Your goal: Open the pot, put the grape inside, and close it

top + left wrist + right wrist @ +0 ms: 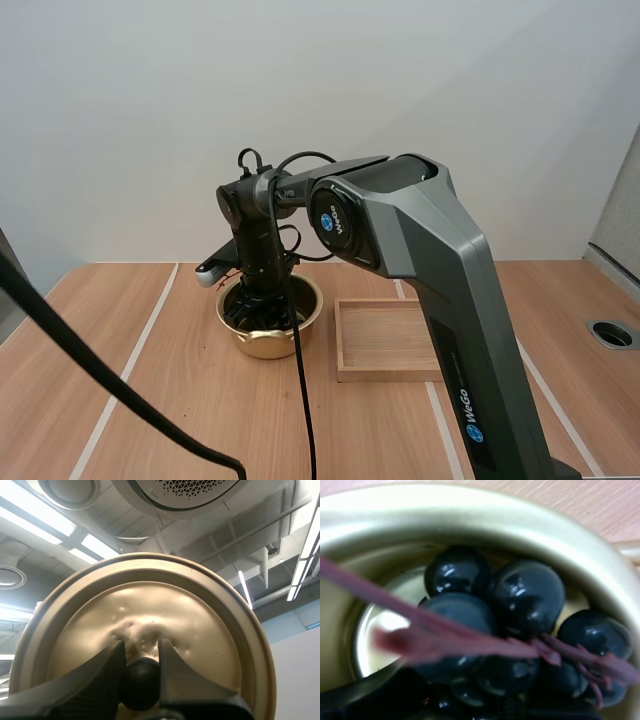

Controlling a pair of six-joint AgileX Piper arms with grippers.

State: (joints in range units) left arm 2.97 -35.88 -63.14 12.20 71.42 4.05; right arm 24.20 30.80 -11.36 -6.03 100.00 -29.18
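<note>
**Bunch of grapes [520,600] in the open pot [270,347], lid [150,600] gripped by its knob [141,684]**

The right gripper [264,303] reaches down into the pot on the table [150,400]. Its arm hides the pot's inside from above, and whether it grips anything cannot be told. The grapes lie on the pot's floor. The left gripper [141,651] pinches the lid's black knob. A wooden tray [385,340] stands just beside the pot.

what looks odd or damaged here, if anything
The lid, held by its black knob in the left gripper, looks dented and bumpy around the knob. The grapes sit inside the pot.
</note>
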